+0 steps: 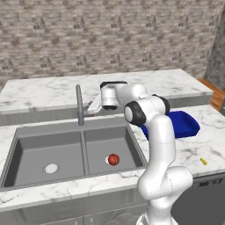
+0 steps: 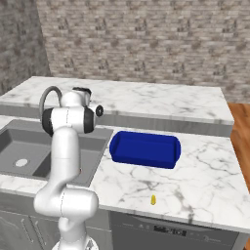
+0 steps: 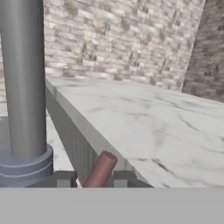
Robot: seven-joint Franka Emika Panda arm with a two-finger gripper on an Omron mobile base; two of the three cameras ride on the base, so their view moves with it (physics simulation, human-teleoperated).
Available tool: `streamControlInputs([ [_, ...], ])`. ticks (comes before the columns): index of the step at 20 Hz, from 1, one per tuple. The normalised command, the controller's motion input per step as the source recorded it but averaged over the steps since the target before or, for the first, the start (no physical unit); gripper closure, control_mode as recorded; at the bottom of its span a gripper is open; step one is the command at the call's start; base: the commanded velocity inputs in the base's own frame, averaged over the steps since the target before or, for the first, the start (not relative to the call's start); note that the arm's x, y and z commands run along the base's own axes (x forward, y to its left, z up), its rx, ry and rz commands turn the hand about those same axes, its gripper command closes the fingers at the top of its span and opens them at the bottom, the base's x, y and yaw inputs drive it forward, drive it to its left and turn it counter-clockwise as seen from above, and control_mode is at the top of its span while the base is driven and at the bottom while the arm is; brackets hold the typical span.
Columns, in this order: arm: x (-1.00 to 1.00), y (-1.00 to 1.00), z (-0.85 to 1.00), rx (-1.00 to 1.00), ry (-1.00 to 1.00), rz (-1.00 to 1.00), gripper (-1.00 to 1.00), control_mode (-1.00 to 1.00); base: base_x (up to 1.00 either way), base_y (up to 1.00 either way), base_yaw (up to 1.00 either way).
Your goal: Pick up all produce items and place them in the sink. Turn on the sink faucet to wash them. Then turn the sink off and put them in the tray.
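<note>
A small red-orange produce item (image 1: 114, 159) lies in the right bowl of the grey double sink (image 1: 26, 149), next to that bowl's drain. The sink faucet (image 1: 79, 105) stands behind the divider. In the hand view its thick grey stem (image 3: 22, 87) fills the left side. My gripper (image 3: 95, 178) reaches in from the right at the faucet's base (image 1: 93, 107). Its two dark fingertips (image 3: 65, 178) hug the reddish side lever (image 3: 100, 169) from both sides. The deep-blue tray (image 1: 182, 123) sits on the counter right of the sink, with nothing in it (image 2: 144, 149).
A small yellow object (image 2: 153, 199) lies on the marble counter near its front edge, right of the arm. A raised marble ledge (image 3: 144, 118) runs behind the sink below the brick wall. The left bowl holds nothing but its white drain (image 1: 51, 168).
</note>
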Motion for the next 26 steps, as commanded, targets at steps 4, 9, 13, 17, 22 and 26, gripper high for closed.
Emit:
streamControlInputs([
  [4, -0.07, 0.10, -0.02, -0.02, 0.00, 0.00, 1.00, -1.00, 0.00, 0.00, 0.00],
  [9, -0.06, 0.02, -0.02, -0.01, 0.00, -0.02, 1.00, -1.00, 0.00, 0.00, 0.00],
  [13, -0.01, 0.00, -0.01, 0.00, 0.01, -0.05, 1.00, -1.00, 0.00, 0.00, 0.00],
  [17, 0.00, 0.00, 0.00, 0.00, 0.07, -0.07, 1.00, -1.00, 0.00, 0.00, 0.00],
  [22, 0.00, -0.05, 0.00, 0.00, 0.18, -0.09, 1.00, -1.00, 0.00, 0.00, 0.00],
  [26, -0.01, -0.24, 0.00, 0.00, 0.21, -0.10, 1.00, -1.00, 0.00, 0.00, 0.00],
])
